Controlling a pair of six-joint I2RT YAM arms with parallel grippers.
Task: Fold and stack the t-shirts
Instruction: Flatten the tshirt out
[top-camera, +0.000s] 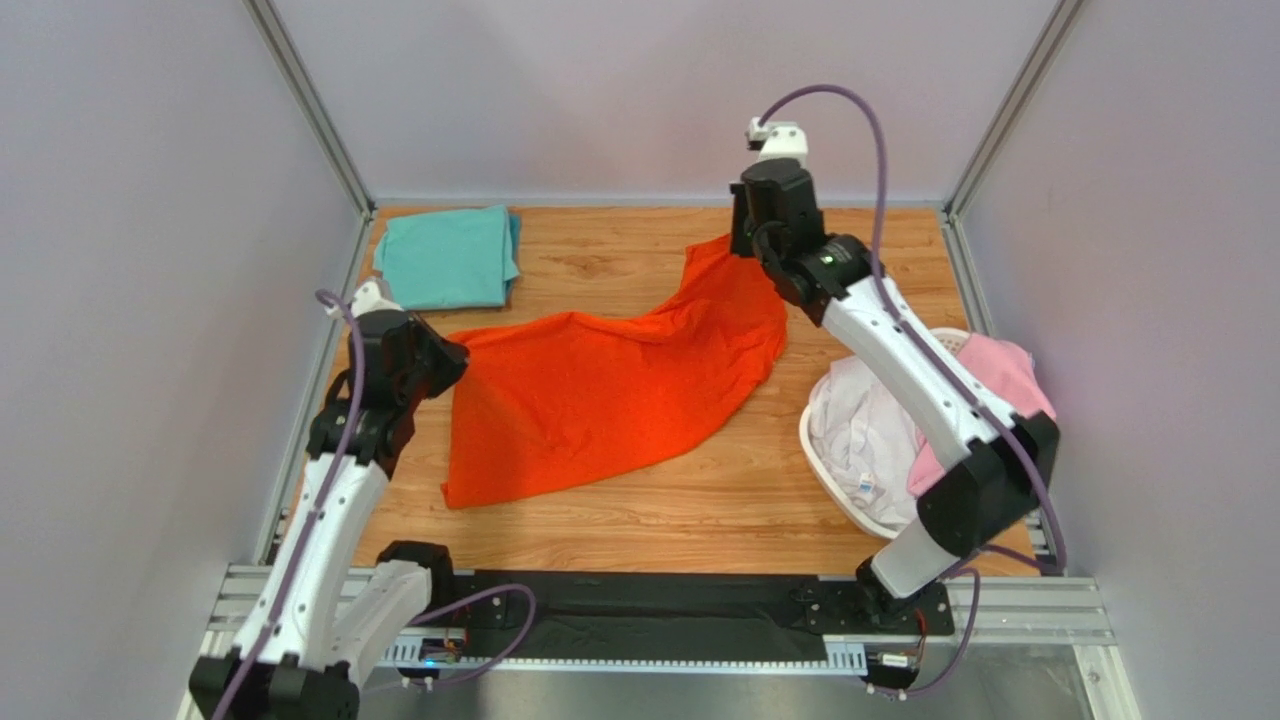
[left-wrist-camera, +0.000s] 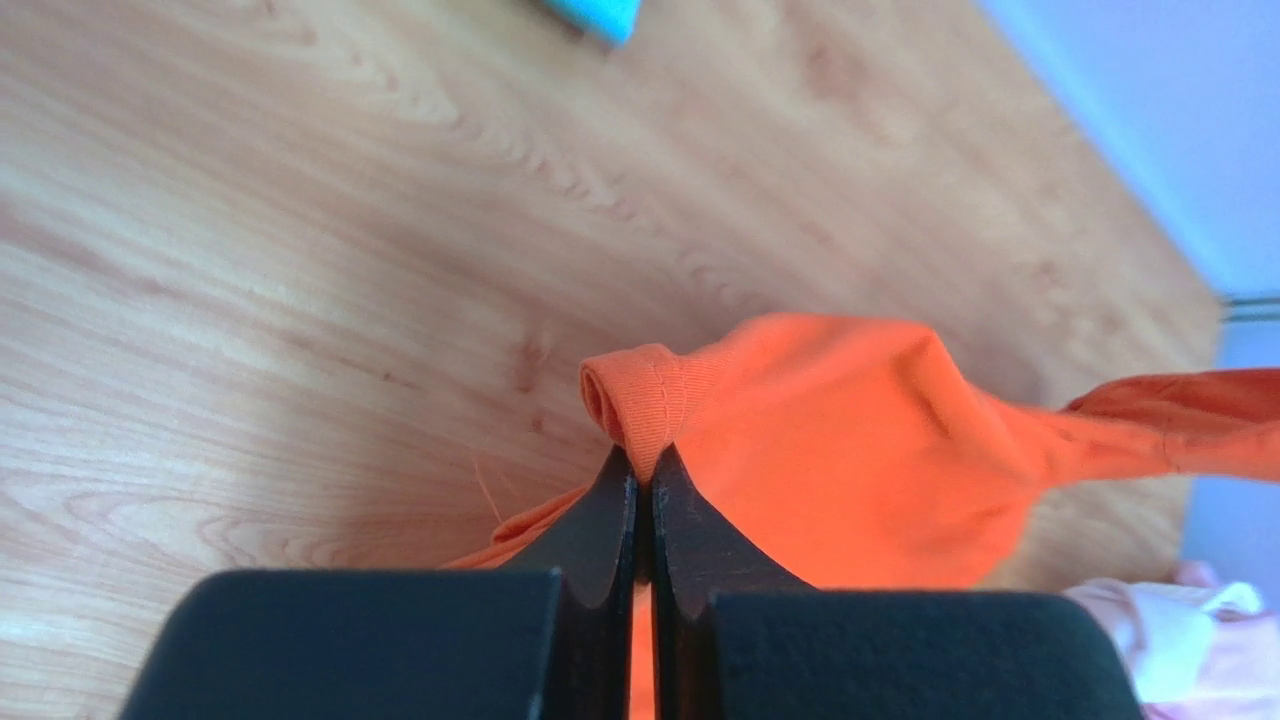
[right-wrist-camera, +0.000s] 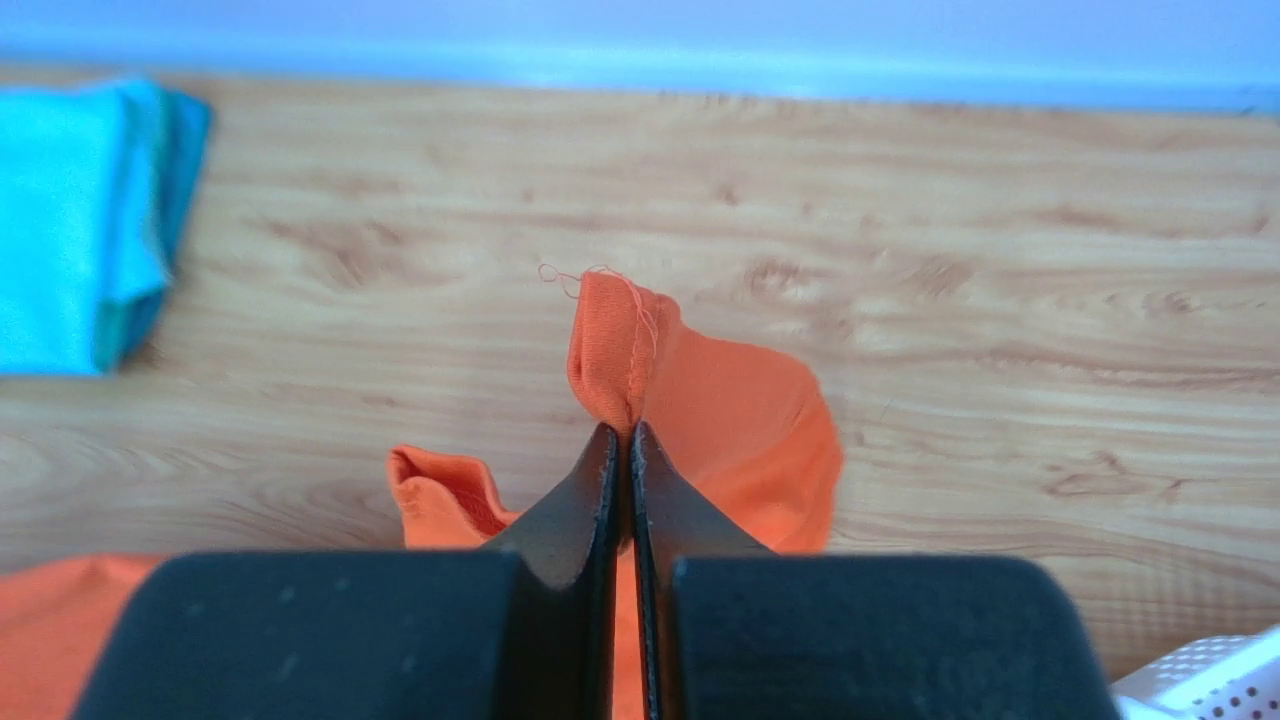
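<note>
My left jaws and right jaws each clamp an edge of the orange shirt (top-camera: 616, 383), holding it up over the surface (top-camera: 631, 263), presumably to lay it flat for folding.

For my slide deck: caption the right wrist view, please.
Right claw shut on the orange shirt over the wooden table, folded teal shirt nearby.
</note>
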